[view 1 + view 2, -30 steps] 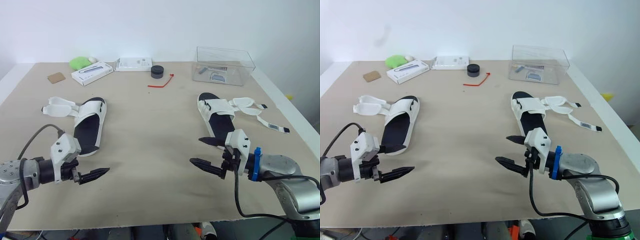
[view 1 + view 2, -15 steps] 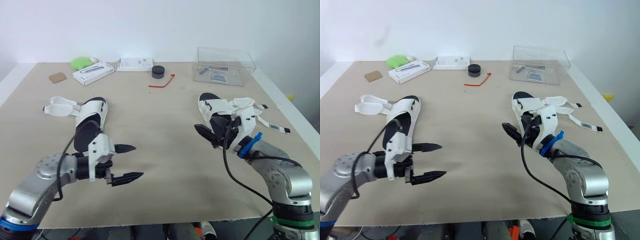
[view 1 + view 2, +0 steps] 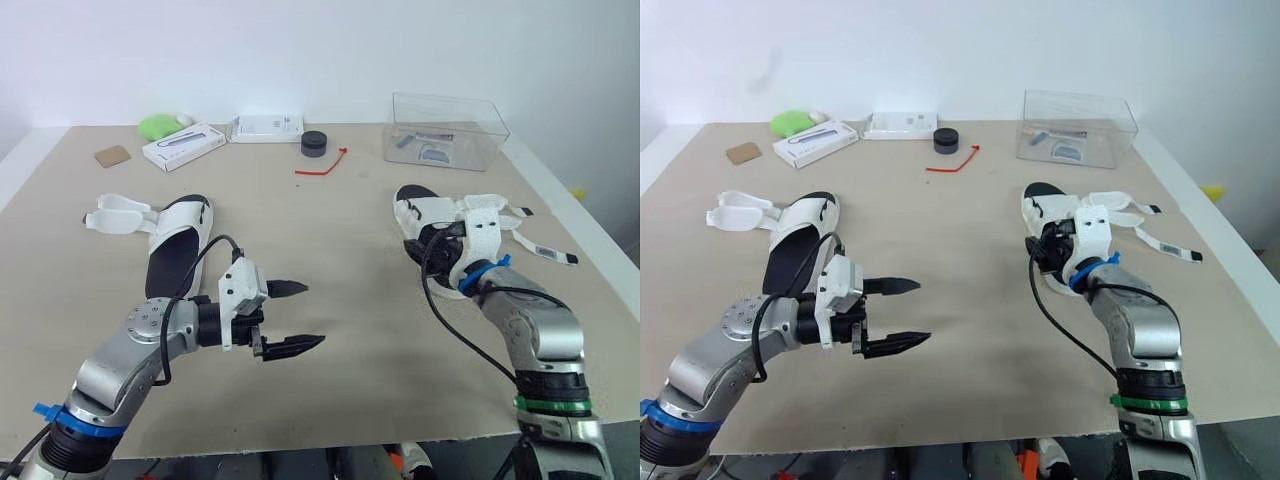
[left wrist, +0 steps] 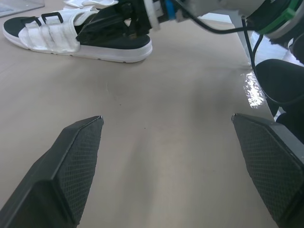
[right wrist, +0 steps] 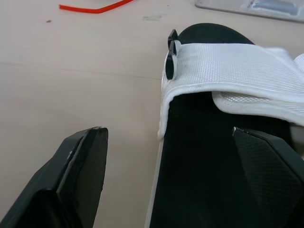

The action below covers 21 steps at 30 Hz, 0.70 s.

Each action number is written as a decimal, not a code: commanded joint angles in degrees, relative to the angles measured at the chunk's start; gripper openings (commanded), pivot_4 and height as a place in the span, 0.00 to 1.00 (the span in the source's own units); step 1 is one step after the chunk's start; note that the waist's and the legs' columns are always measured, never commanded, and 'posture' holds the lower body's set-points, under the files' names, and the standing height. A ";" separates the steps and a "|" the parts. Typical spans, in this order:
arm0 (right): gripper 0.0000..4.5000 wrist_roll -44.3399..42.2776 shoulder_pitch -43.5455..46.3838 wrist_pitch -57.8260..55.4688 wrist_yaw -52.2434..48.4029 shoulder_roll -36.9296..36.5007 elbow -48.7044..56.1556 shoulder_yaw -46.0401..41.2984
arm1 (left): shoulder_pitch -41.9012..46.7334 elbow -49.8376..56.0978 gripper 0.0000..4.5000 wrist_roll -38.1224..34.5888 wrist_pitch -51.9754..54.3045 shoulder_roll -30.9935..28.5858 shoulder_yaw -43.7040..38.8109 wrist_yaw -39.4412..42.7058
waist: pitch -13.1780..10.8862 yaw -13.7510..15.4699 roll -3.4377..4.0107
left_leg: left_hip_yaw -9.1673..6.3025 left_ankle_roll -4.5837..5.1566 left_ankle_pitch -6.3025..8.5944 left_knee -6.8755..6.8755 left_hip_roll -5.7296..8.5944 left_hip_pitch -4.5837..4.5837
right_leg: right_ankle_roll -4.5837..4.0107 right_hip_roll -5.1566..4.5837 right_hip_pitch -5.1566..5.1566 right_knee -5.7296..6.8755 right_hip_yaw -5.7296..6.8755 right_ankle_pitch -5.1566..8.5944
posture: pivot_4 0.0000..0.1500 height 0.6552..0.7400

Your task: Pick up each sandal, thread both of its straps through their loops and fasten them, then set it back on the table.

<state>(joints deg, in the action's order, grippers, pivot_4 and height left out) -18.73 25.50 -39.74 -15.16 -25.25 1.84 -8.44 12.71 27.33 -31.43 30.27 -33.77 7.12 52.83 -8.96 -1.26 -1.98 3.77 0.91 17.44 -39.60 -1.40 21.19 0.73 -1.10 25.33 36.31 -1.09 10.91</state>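
- The left sandal (image 3: pixel 172 262) lies flat on the table (image 3: pixel 330 230) near its left edge. Its black sole faces up, and its loose white straps (image 3: pixel 115 215) are spread out toward that edge.
- The right sandal (image 3: pixel 430 212) lies flat near the right edge. One white band crosses its sole, and two loose straps (image 3: pixel 540 250) trail toward the right edge.
- The left gripper (image 3: pixel 298 315) hangs over bare table toward the front edge, between the two sandals. Its fingers are spread wide and hold nothing.
- The right gripper (image 5: pixel 168 129) is at the heel end of the right sandal, also spread wide with nothing gripped. One finger (image 5: pixel 80 166) is over the table just beside the sandal's side. The other finger (image 5: pixel 266 161) is over the black sole. I cannot tell whether either one touches the sandal.
- A clear box (image 3: pixel 450 125) stands at the far right corner.
- Along the far edge are a black round lid (image 3: pixel 314 143), a red tie (image 3: pixel 322 165), two white boxes (image 3: pixel 183 146) (image 3: pixel 267 127), a green lump (image 3: pixel 158 125) and a brown card (image 3: pixel 113 156).
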 commanded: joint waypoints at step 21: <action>0.03 11.39 11.90 27.64 -10.13 2.39 -24.98 7.38 | -2.56 -0.48 1.00 2.77 -7.97 0.65 -4.65 -3.59 | 0.00 -0.25 0.01 | 0.08 -0.02 -0.02 0.00 -0.04 -0.03 | -0.02 0.01 0.00 -0.01 -0.05 -0.07 | 1.00 1.00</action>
<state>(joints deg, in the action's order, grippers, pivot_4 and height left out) -7.38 36.30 -14.66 -22.28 -22.31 -24.10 -1.89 9.56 25.94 -28.97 23.47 -32.98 4.08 49.87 -8.96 -1.51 -1.97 3.85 0.88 17.42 -39.60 -1.45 21.16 0.71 -1.08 25.34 36.30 -1.14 10.83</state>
